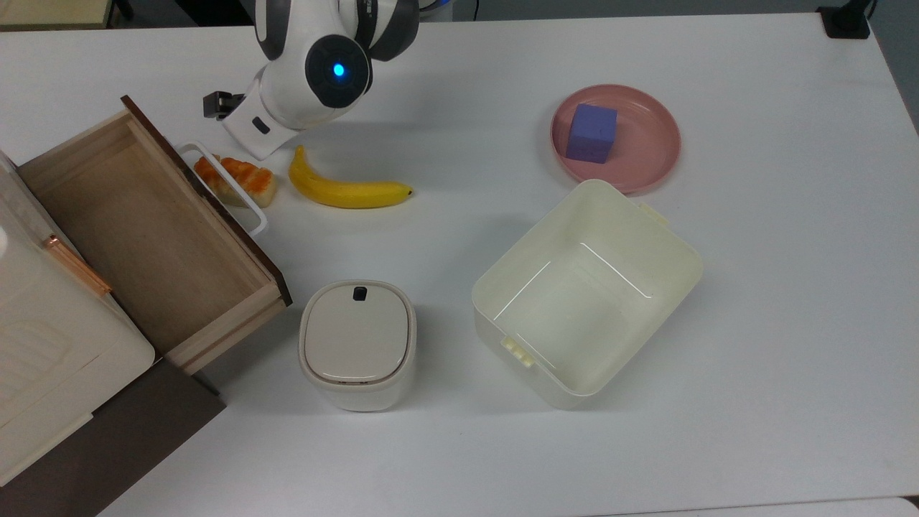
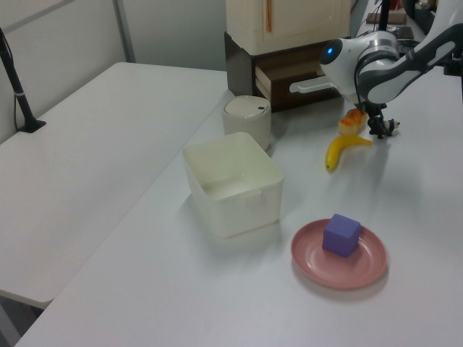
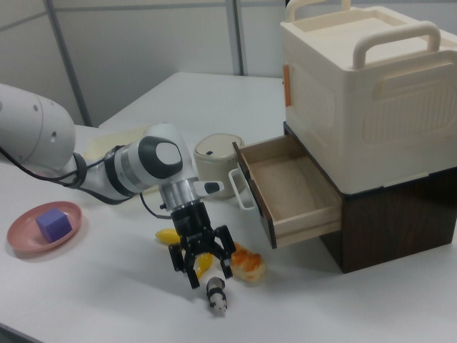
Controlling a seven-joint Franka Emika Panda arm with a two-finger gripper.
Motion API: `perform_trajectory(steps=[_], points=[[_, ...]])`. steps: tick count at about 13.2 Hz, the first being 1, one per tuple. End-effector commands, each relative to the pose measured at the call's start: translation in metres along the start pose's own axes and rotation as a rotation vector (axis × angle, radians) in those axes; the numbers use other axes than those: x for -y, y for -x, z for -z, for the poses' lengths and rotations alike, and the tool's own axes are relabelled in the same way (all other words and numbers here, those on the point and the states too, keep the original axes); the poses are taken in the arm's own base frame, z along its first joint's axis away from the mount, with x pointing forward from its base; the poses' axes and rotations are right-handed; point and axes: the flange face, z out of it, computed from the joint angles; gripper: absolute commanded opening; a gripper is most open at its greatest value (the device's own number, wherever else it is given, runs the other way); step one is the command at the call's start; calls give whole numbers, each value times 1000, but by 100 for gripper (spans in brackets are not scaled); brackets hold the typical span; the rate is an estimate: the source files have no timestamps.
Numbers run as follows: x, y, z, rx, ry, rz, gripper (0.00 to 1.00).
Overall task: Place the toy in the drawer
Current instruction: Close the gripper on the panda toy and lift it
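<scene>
A small black-and-white panda figurine (image 3: 217, 296) is seen standing on the white desk (image 3: 107, 300), near a desk edge, in front of the shallow light-wood drawer (image 3: 289, 187). The black two-finger pincer (image 3: 202, 269) is held spread open just above it. The toy is judged light, rigid and smooth; it is best gripped across its body's flanks.
</scene>
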Motion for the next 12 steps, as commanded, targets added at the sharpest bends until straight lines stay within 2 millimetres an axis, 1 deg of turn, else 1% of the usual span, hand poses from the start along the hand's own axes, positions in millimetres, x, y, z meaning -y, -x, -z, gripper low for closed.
perform_trajectory(steps=[1,2,3,4,6,7,9,10,11,12], points=[[5,-7,-21,25,16,44,83],[5,-7,-20,24,16,45,78],[3,-7,-21,24,15,41,66],[3,-7,-21,23,13,40,50],[3,-7,-20,20,10,37,8],[2,-8,-17,13,7,25,0],[0,-8,-12,9,9,14,0],[-8,-8,4,-13,16,-3,0],[-13,-10,26,-21,-3,-20,0],[-13,-10,52,-39,-42,-31,0]])
